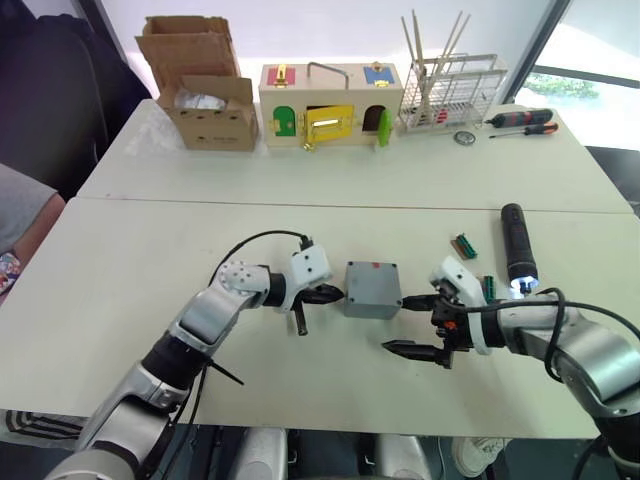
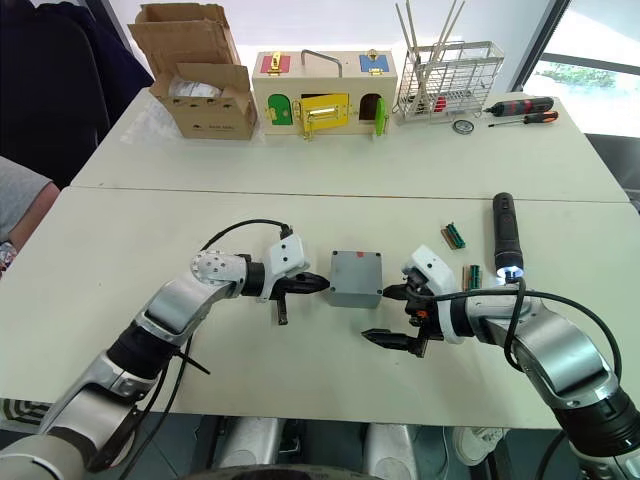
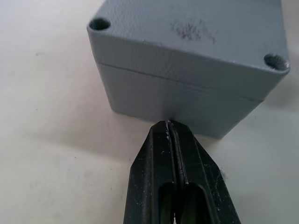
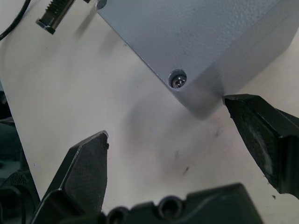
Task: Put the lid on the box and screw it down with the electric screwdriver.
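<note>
Claws first: our left claw [image 1: 335,294] has its two black fingers pressed together, holding nothing, with the tips at the left wall of the box [image 1: 372,296], touching it or nearly so in the left wrist view. Our right claw [image 1: 415,322] stands wide open and empty on the box's other side; one finger [image 1: 421,300] reaches to the box's near right corner while the other [image 1: 408,350] lies well off toward us over the bench [image 1: 150,250].

We see the lid [image 3: 196,32] already seated on the box, its seam running around the walls just under the top. A screw head shows down in the corner hole [image 4: 177,80] nearest the right claw; the two holes seen from the left wrist look dark, and we cannot tell whether they hold screws.

Our electric screwdriver [image 1: 517,247] lies on the bench to the right of the box, beyond the right arm, its tip light glowing toward us. Two small green connector blocks [image 1: 463,245] rest between it and the box.

Along the far bench stand a cardboard box [image 1: 205,95], a wooden latch box [image 1: 330,110], a wire rack with sticks [image 1: 452,92] and two red-and-black hand screwdrivers [image 1: 520,122]. A person's arm [image 1: 22,215] shows at the left edge.
</note>
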`<action>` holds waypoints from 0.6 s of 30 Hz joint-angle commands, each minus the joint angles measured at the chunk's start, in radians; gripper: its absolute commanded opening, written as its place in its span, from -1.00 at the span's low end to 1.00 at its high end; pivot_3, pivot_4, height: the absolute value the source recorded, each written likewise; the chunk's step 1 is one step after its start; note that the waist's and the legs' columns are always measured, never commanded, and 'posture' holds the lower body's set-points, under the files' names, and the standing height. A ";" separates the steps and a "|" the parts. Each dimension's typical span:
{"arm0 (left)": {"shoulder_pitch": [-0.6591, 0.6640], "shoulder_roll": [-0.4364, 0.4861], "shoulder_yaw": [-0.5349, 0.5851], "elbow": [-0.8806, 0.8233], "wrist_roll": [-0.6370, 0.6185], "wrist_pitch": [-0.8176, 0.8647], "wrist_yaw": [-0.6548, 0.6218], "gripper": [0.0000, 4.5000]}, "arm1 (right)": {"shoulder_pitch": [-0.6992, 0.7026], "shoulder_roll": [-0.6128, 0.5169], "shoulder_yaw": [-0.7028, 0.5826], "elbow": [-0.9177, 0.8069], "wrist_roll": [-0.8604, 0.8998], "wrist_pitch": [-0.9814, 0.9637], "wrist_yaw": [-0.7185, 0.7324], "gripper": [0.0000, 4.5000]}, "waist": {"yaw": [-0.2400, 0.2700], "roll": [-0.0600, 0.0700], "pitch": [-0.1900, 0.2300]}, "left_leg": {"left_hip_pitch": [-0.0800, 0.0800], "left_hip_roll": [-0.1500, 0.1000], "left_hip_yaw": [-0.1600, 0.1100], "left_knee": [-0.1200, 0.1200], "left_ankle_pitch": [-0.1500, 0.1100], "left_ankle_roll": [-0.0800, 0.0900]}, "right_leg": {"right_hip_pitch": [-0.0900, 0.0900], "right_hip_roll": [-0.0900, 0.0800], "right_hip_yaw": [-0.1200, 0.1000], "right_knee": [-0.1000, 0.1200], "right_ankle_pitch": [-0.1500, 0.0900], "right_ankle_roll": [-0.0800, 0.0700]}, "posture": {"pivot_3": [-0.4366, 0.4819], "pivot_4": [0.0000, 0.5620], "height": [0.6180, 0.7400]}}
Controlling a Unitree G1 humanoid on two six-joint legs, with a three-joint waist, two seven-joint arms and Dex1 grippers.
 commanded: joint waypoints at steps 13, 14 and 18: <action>0.051 0.054 0.105 -0.080 0.094 -0.062 0.090 -1.00 | 0.050 -0.153 -0.172 -0.114 0.067 0.073 0.004 0.98 | -0.009 -0.001 0.000 | 0.000 0.003 0.000 0.000 -0.001 0.002 | 0.000 -0.001 0.000 0.000 0.000 0.000 | -0.05 -0.47 0.80; 0.078 0.081 0.108 -0.135 0.082 -0.032 0.071 -1.00 | 0.040 -0.176 -0.164 -0.087 0.047 0.045 0.017 0.98 | -0.009 -0.001 0.000 | 0.000 0.003 0.000 0.000 -0.001 0.002 | 0.000 -0.001 0.000 0.000 0.000 0.000 | -0.05 -0.47 0.80; 0.204 0.192 0.101 -0.383 -0.004 0.095 -0.032 -1.00 | -0.058 -0.187 -0.062 0.067 -0.056 -0.128 0.080 0.98 | -0.023 -0.002 0.001 | 0.000 0.003 0.000 -0.001 -0.001 0.002 | -0.001 0.000 0.000 0.000 0.000 0.000 | -0.05 -0.47 0.80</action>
